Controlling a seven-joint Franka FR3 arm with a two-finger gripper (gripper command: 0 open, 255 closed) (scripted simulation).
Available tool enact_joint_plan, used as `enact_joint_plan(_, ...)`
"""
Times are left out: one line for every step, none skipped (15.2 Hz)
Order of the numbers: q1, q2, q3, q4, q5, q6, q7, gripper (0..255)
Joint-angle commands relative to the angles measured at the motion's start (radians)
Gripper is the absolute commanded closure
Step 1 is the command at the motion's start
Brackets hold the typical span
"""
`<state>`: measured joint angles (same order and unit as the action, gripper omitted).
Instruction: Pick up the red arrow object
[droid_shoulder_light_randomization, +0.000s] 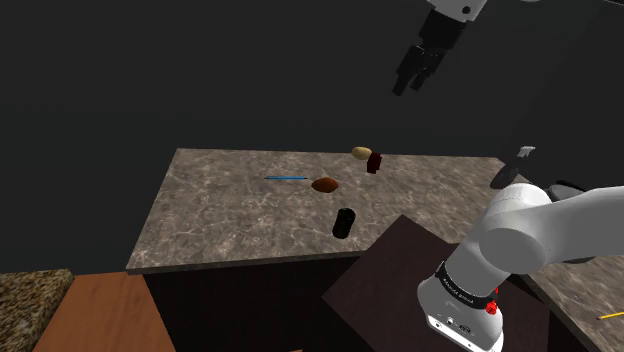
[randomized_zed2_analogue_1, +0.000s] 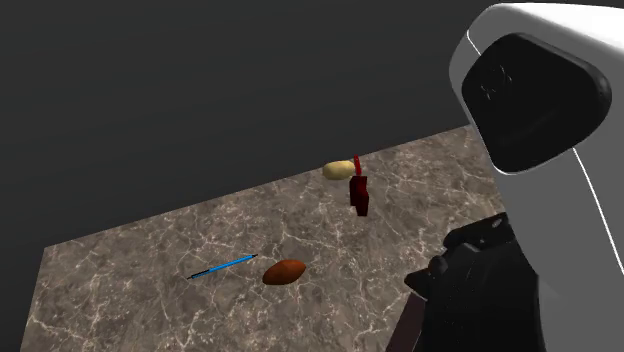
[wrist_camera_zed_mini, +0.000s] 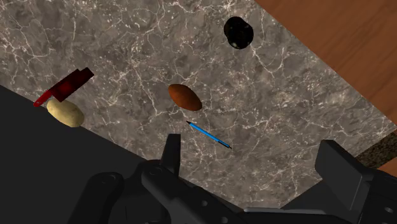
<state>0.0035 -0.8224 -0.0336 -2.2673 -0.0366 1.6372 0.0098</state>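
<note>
The red arrow object (droid_shoulder_light_randomization: 375, 162) (randomized_zed2_analogue_1: 359, 193) (wrist_camera_zed_mini: 63, 86) stands near the far edge of the marble counter (droid_shoulder_light_randomization: 240, 215), right beside a pale yellow potato-like lump (droid_shoulder_light_randomization: 361, 153) (randomized_zed2_analogue_1: 338, 170) (wrist_camera_zed_mini: 65, 112). My black gripper (droid_shoulder_light_randomization: 414, 73) hangs high above the counter, well above and to the shoulder view's right of the arrow. In the wrist view its fingers (wrist_camera_zed_mini: 170, 154) stand wide apart with nothing between them, and the arrow lies far off to one side of the gripper (wrist_camera_zed_mini: 251, 162).
A brown oval object (droid_shoulder_light_randomization: 325, 185) (randomized_zed2_analogue_1: 284, 271) (wrist_camera_zed_mini: 184, 97), a thin blue pen (droid_shoulder_light_randomization: 286, 178) (randomized_zed2_analogue_1: 222, 266) (wrist_camera_zed_mini: 208, 135) and a black cylinder (droid_shoulder_light_randomization: 343, 222) (wrist_camera_zed_mini: 238, 31) lie on the counter. A wooden floor (droid_shoulder_light_randomization: 95, 315) lies beyond the counter's near edge. Dark wall behind.
</note>
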Motion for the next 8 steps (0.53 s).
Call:
enact_joint_plan(0.000,0.000,0.000,0.000,0.000,0.000,0.000,0)
enact_joint_plan(-0.008,0.037,-0.012,0.012,0.000,0.012,0.004,0)
enact_joint_plan(-0.016,0.074,-0.024,0.024,0.000,0.023,0.007,0)
enact_joint_plan(-0.023,0.111,-0.036,0.037,0.001,0.033,0.011,0)
enact_joint_plan(-0.030,0.148,-0.048,0.051,0.002,0.043,0.014,0)
enact_joint_plan(-0.037,0.186,-0.061,0.065,0.004,0.052,0.017,0)
enact_joint_plan(-0.043,0.223,-0.073,0.080,0.006,0.060,0.019,0)
enact_joint_plan(-0.049,0.261,-0.086,0.096,0.009,0.068,0.022,0)
